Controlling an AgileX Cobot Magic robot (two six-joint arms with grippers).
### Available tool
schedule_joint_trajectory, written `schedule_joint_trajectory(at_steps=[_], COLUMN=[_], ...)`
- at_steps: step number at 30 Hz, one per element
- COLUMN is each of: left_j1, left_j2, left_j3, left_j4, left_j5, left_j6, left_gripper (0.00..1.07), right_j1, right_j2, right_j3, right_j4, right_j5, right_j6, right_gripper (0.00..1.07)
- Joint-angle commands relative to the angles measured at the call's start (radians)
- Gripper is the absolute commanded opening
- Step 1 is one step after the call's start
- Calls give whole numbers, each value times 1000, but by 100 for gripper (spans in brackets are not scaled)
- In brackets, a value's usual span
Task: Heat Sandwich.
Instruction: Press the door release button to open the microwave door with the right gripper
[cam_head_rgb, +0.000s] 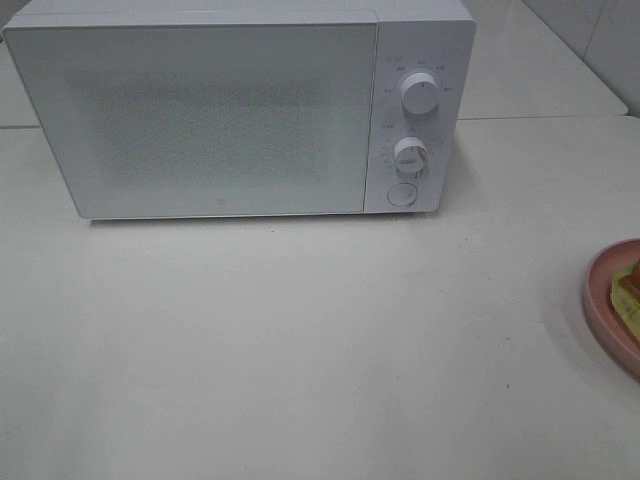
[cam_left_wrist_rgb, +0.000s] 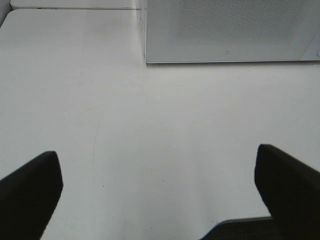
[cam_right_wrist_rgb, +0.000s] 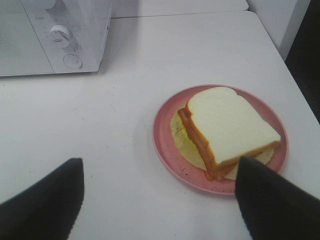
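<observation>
Sandwich (cam_right_wrist_rgb: 227, 130) on pink plate (cam_right_wrist_rgb: 162, 142), right side of desk (cam_head_rgb: 300, 350), microwave (cam_head_rgb: 200, 110) door shut; right pincer (cam_right_wrist_rgb: 160, 170) apart facing plate, likely for pickup; left pincer (cam_left_wrist_rgb: 157, 167) apart, empty, facing door

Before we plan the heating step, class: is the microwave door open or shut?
Shut. The microwave door lies flush with the control panel, and the sandwich sits outside on the pink plate.

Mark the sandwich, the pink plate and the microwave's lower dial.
White-bread sandwich with tan crusts (cam_right_wrist_rgb: 232, 125): right wrist view, middle of top slice.
Round pink plate (cam_right_wrist_rgb: 160, 137): right wrist view, bare rim.
White microwave's lower round dial (cam_head_rgb: 411, 153): exterior high view, dial face.
</observation>
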Motion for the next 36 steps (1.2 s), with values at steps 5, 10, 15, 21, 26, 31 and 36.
schedule_joint_trajectory(at_steps=[5,10,15,21,26,31,36], left_j1=[-3,-3,-3,-3,-3,-3,-3], left_j2=[-22,-22,-22,-22,-22,-22,-22], left_j3=[1,1,1,1,1,1,1], left_j4=[-7,-7,-7,-7,-7,-7,-7], left_j5=[-11,-11,-11,-11,-11,-11,-11], left_j6=[3,3,3,3,3,3,3], left_gripper=[98,98,98,98,98,98,98], right_j1=[-6,-6,-6,-6,-6,-6,-6], right_j2=[-26,-26,-26,42,123,207,292], right_j3=[1,1,-1,-37,-39,-39,-38], right_j4=[-7,-7,-7,-7,-7,-7,-7], right_j5=[-13,-13,-16,-55,-112,-165,-231], right_j6=[-3,-3,-3,-3,-3,-3,-3], right_gripper=[75,75,75,75,75,75,75])
